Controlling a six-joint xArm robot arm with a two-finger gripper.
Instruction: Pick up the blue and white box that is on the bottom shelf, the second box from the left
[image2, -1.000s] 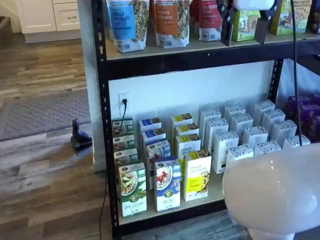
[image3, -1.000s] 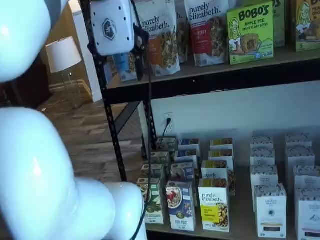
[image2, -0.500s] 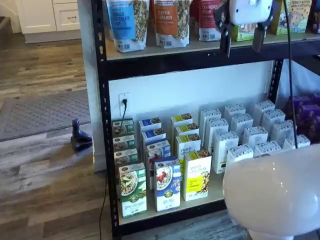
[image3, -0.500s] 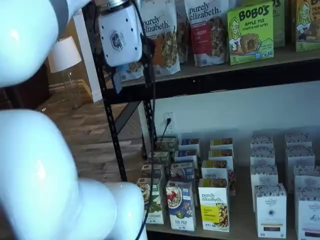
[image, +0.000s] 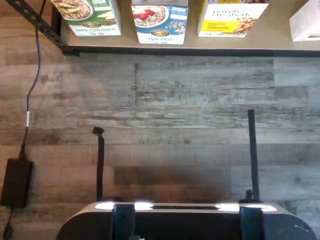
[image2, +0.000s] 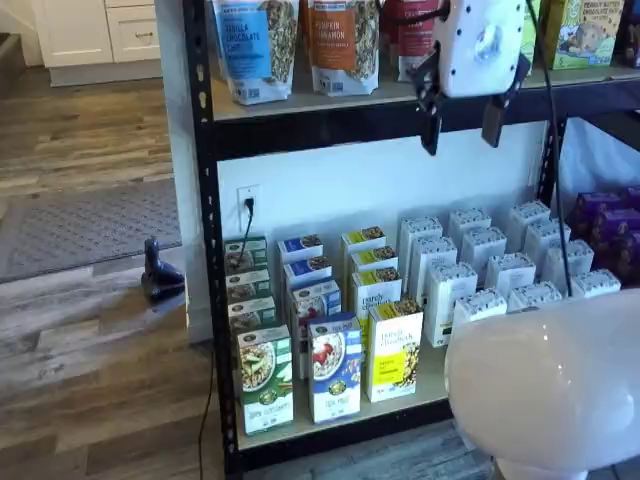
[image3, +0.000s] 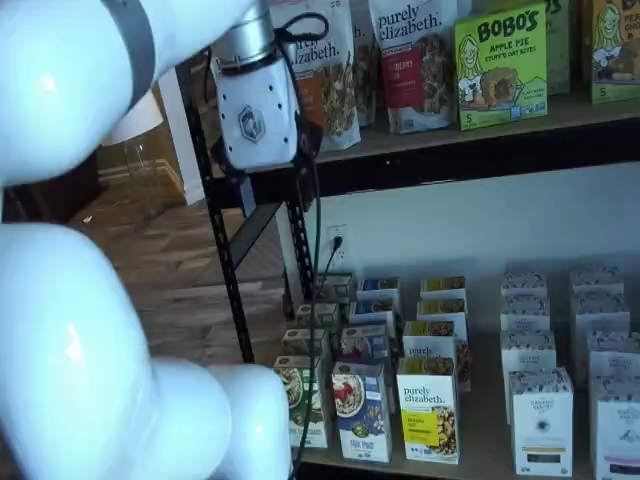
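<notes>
bottom shelf (image2: 425, 388): rows of cartons; front row green box (image2: 265, 378), blue box (image2: 335, 367), yellow box (image2: 394, 351)
upper shelf (image2: 400, 92): standing pouches
floor (image: 165, 110): black adapter (image: 16, 182)

You see a green-and-white carton (image2: 265, 378) and a yellow carton (image2: 394, 351) standing near the front edge, granola bags (image2: 344, 45) on the upper board, and a wall outlet (image2: 247, 199) behind.
</notes>
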